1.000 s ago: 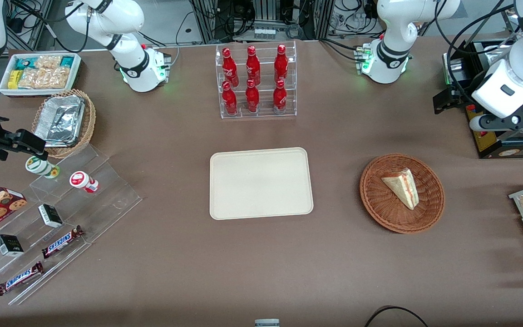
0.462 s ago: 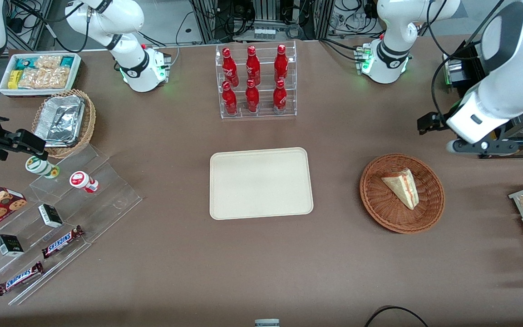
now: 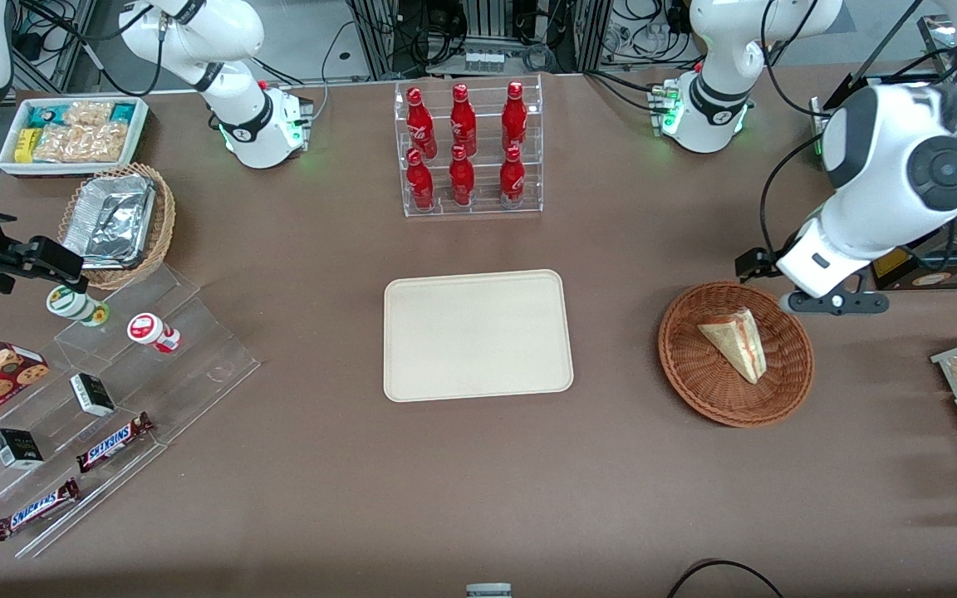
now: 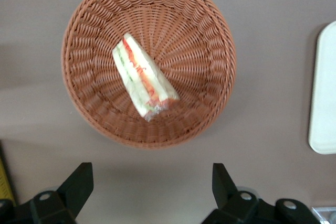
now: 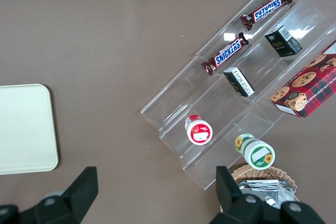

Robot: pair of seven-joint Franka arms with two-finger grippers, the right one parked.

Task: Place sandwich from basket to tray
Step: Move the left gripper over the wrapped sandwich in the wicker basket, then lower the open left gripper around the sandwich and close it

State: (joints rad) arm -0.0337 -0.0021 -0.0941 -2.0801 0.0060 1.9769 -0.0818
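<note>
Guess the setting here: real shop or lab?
Likely a lab bench staged as a snack shop: a rack of red bottles, candy bars on clear steps, cable racks at the table's edge. The gripper hangs open above the basket holding the sandwich.

So the brown table (image 3: pixel 296 465) has the beige tray (image 3: pixel 478 335) sitting mid-table, with the wicker basket (image 3: pixel 694 374) toward the working arm's end. The gripper (image 4: pixel 152 192) hangs spread wide above the bare tabletop just beside that basket. A clear rack of red bottles (image 3: pixel 468 148) stands farther from the front camera than the tray.

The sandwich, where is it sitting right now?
The sandwich lies in the round reddish-brown basket, toward the working arm's end of the table from the tray. The open gripper hovers above the basket's edge.
</note>
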